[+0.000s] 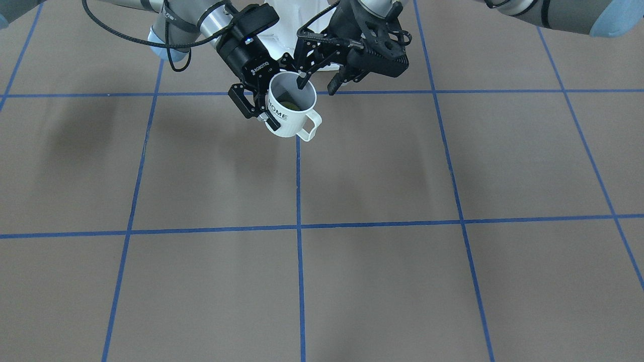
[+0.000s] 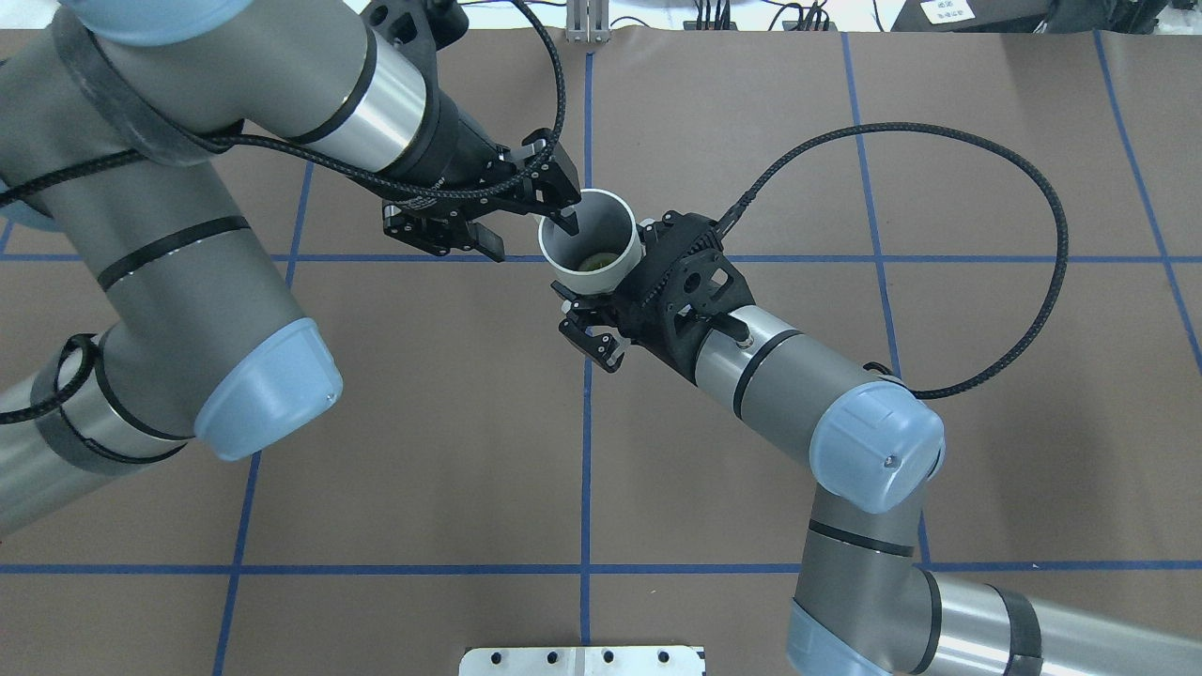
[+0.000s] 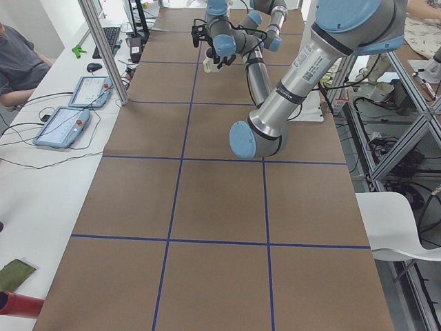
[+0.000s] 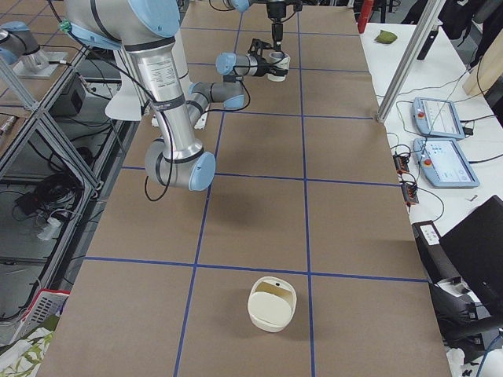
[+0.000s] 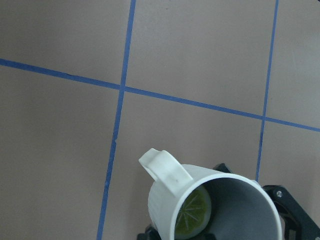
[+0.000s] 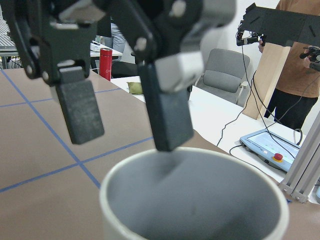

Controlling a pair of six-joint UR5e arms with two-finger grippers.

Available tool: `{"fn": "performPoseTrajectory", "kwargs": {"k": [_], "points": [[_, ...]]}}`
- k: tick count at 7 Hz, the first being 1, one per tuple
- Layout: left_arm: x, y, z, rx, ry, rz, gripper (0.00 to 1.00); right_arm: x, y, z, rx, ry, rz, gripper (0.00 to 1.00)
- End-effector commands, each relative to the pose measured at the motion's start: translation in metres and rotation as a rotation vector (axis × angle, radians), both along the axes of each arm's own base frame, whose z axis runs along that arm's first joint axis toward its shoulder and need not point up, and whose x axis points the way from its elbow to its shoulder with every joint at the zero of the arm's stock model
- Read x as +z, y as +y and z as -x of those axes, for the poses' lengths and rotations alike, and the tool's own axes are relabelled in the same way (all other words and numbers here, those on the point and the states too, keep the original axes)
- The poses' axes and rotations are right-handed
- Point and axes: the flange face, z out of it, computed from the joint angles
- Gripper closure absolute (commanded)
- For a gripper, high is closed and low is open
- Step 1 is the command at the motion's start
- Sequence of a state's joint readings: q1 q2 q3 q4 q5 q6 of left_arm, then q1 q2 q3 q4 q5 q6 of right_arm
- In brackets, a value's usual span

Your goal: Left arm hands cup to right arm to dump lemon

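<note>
White cup with the lemon lying inside hangs above the brown table, clamped round its body by my right gripper. Its handle points away from me. My left gripper stands wide: one finger dips inside the rim, the other hangs well outside, the wall between them ungripped.

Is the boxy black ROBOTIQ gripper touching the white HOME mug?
Touching: the front-facing view shows the black ROBOTIQ gripper clamping the white mug by its lettered side.
</note>
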State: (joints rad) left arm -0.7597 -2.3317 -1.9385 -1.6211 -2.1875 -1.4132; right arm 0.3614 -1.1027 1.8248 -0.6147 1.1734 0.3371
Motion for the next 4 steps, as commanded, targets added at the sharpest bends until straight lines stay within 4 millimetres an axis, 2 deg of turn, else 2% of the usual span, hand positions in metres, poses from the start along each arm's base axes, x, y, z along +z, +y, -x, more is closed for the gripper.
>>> {"fn": "performPoseTrajectory", "kwargs": {"k": [1,3,4], "points": [[0.022,-0.021,0.034,0.008,-0.013,-0.01,0.0,0.003,-0.001,-0.001,0.003,0.006,0.004,0.9],[0.074,-0.043,0.074,0.007,-0.063,-0.035,0.0,0.011,-0.012,-0.006,0.018,-0.026,0.077,0.9],[0.103,-0.054,0.088,0.01,-0.116,-0.052,0.0,0.017,-0.03,-0.013,0.052,0.008,0.127,0.9]]}}
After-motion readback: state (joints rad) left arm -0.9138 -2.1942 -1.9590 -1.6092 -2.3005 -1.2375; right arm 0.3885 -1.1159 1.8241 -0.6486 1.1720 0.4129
